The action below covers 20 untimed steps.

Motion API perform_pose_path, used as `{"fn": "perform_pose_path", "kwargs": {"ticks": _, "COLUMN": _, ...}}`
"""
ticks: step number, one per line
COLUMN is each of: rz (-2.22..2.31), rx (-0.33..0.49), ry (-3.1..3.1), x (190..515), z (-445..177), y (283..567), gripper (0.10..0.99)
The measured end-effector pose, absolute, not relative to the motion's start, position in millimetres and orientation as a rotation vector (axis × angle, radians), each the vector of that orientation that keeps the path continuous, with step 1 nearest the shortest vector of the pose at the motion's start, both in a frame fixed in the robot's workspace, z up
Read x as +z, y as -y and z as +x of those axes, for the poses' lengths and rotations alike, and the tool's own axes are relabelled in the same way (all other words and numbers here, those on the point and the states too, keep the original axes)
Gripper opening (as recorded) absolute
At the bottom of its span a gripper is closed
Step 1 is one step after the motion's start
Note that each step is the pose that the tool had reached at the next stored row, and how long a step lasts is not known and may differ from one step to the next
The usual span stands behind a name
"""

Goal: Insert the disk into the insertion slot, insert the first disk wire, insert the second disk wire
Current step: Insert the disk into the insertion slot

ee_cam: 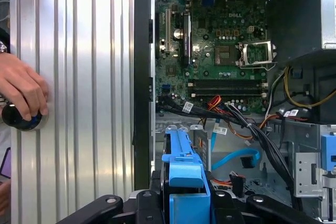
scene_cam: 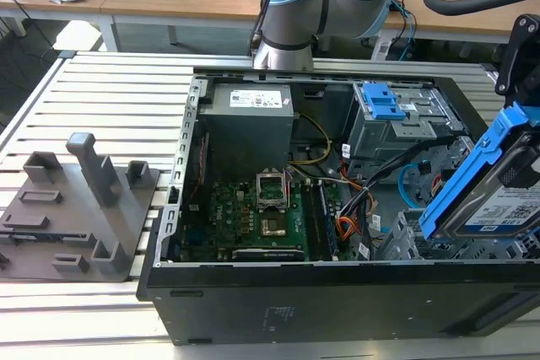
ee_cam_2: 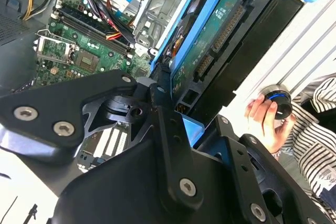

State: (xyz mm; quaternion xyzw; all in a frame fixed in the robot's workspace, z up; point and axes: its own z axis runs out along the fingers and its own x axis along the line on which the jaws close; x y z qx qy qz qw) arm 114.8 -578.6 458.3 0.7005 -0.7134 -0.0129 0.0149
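In the exterior view the tool (scene_cam: 516, 99) grips the disk (scene_cam: 494, 196), which is tilted above the insertion slot (scene_cam: 403, 244) on the exterior view's right. The second wrist view shows its fingers (ee_cam_2: 164, 111) clamped on the blue frame. In the first wrist view, cables (ee_cam: 262, 135) lie ahead. The disk probably needs levelling and squaring to the slot, clear of them.

An open computer case (scene_cam: 337, 309) lies on a table (scene_cam: 110, 90), a fixture block (scene_cam: 76, 208) beside it on the exterior view's left. Inside, the motherboard (scene_cam: 253, 217) lies flat, the power supply (scene_cam: 249, 115) behind it. On the exterior view's right the disk (scene_cam: 498, 191) hangs tilted in the gripper (ee_cam: 185, 205), above the insertion slot (scene_cam: 405, 246). Outside the case, a hand (ee_cam: 21, 90) rests on a knob (ee_cam: 21, 119).
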Motion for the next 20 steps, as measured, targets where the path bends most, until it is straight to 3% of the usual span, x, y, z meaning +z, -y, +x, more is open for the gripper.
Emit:
{"fn": "perform_pose_path", "kwargs": {"ticks": 9, "rz": 2.18, "rx": -0.04, "ry": 2.22, "x": 454.2, "z": 114.8, "y": 578.3, "gripper": 0.365}}
{"fn": "perform_pose_path", "kwargs": {"ticks": 20, "rz": 2.183, "rx": -0.04, "ry": 2.217, "x": 454.1, "z": 116.8, "y": 556.1, "gripper": 0.365}}
